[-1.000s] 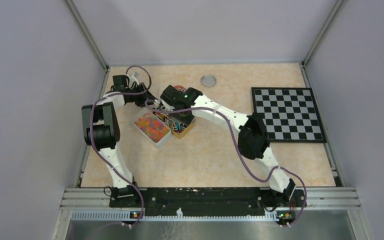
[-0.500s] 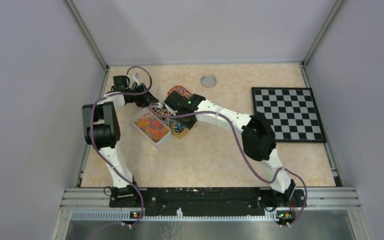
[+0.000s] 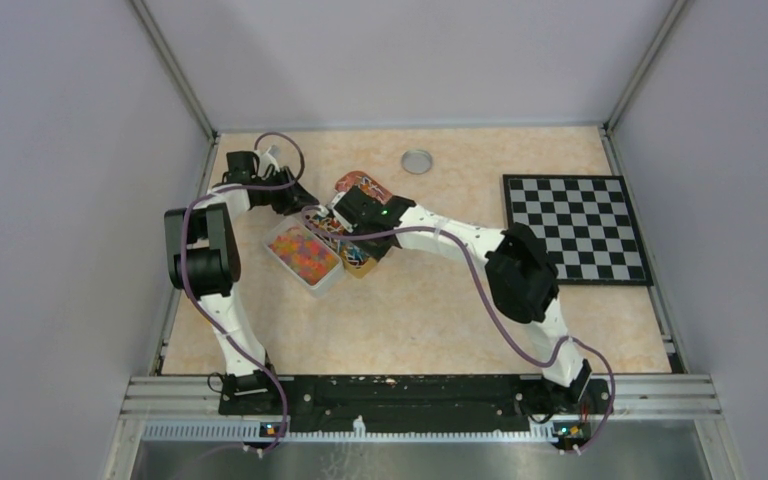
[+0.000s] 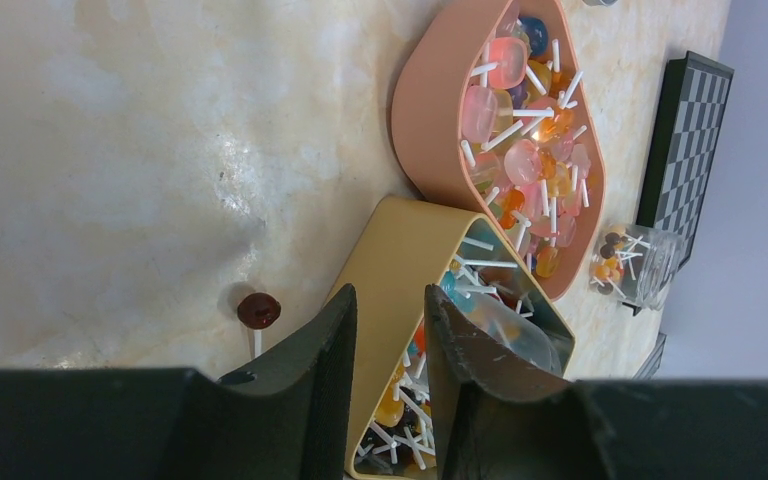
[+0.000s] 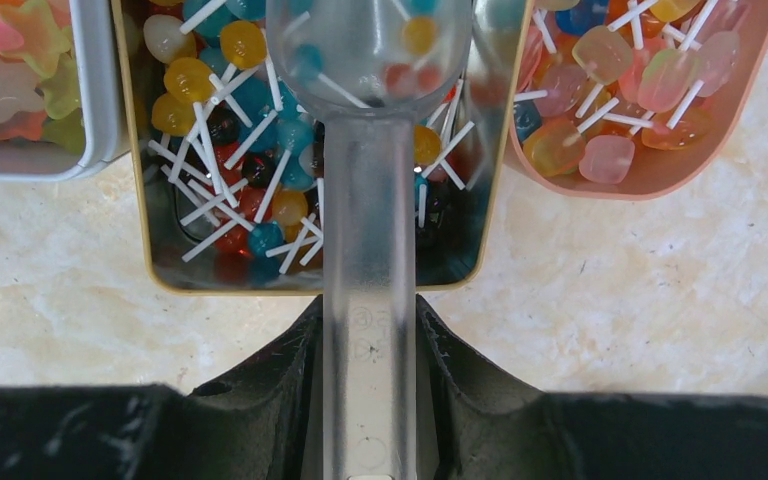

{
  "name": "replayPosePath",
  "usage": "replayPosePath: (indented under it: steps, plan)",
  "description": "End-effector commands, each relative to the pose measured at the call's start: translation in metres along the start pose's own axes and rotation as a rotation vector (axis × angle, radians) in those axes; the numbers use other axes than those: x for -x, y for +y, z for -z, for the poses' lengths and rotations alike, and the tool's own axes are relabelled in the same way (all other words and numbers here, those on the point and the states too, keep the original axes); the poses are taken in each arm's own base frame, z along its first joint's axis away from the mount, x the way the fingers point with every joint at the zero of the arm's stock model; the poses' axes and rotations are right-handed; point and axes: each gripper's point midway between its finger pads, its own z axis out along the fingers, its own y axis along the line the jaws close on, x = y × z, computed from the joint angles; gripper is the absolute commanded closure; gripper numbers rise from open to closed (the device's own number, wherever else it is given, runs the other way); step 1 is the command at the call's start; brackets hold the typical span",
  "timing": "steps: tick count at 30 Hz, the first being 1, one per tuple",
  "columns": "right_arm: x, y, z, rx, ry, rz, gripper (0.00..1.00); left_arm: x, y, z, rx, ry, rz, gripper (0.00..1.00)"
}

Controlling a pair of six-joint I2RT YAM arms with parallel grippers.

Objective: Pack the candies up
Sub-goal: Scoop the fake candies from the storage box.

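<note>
A beige, marbled table [image 3: 430, 320] sits inside plain grey walls with metal posts at the corners. A chessboard [image 3: 575, 228] lies flat, well apart to the right of the gold tray [image 4: 400, 250], which stands near the middle of the left half.

The right arm [image 3: 520, 280] rises from its base, bends at a raised elbow and stretches left across the table, ending over the gold tray. The left arm [image 3: 205, 250] folds up along the left wall and comes at the same tray from the far left.

The right gripper [image 5: 368, 310] has its fingers clamped on the flat handle of a clear scoop [image 5: 368, 200]. The handle runs straight out from the wrist and the bowl hangs over the gold tray's lollipops [image 5: 250, 160].

The left gripper [image 4: 388, 305] shows a narrow gap between its fingers, right at the gold tray's edge. I cannot tell whether they pinch its wall.

The candies [image 3: 303, 252], small sweets in mixed pink, orange and yellow, fill a white tray [image 5: 98, 90] touching the gold tray's left side. Its long axis runs from far left to near right, parallel to the gold tray.

A pink tray [image 4: 430, 110] of lollipops lies just beyond the gold tray. A round metal lid [image 3: 417, 160] rests further off, to the far right. A small clear jar [image 4: 645, 265] stands near the pink tray. A loose dark lollipop [image 4: 258, 311] lies on the table just beside the gold tray.
</note>
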Motion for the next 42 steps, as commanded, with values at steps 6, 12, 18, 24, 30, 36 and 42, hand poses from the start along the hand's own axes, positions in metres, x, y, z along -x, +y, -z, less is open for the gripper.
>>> replayPosePath:
  steps: [6,12,18,24,30,36,42]
  plan:
    - [0.015,-0.008,0.017,0.021,-0.126,-0.082,1.00,0.013,-0.007,0.001,-0.032,-0.025,-0.034,0.64]
    - [0.009,-0.010,0.016,0.061,-0.182,-0.129,1.00,0.014,-0.008,0.001,-0.033,-0.026,-0.035,0.64]
    - [0.000,-0.012,0.015,0.093,-0.227,-0.167,1.00,0.015,-0.007,0.001,-0.031,-0.027,-0.039,0.63]
    - [-0.001,-0.017,0.011,0.089,-0.281,-0.168,1.00,0.016,-0.008,0.003,-0.022,-0.031,-0.036,0.62]
    - [0.005,-0.019,0.018,0.089,-0.354,-0.144,1.00,0.022,-0.012,0.009,-0.015,-0.050,-0.047,0.55]
    - [0.015,-0.023,0.032,0.095,-0.409,-0.141,1.00,0.032,-0.024,0.022,-0.009,-0.090,-0.078,0.52]
    - [0.016,-0.028,0.046,0.086,-0.440,-0.146,1.00,0.041,-0.038,0.038,0.004,-0.131,-0.115,0.49]
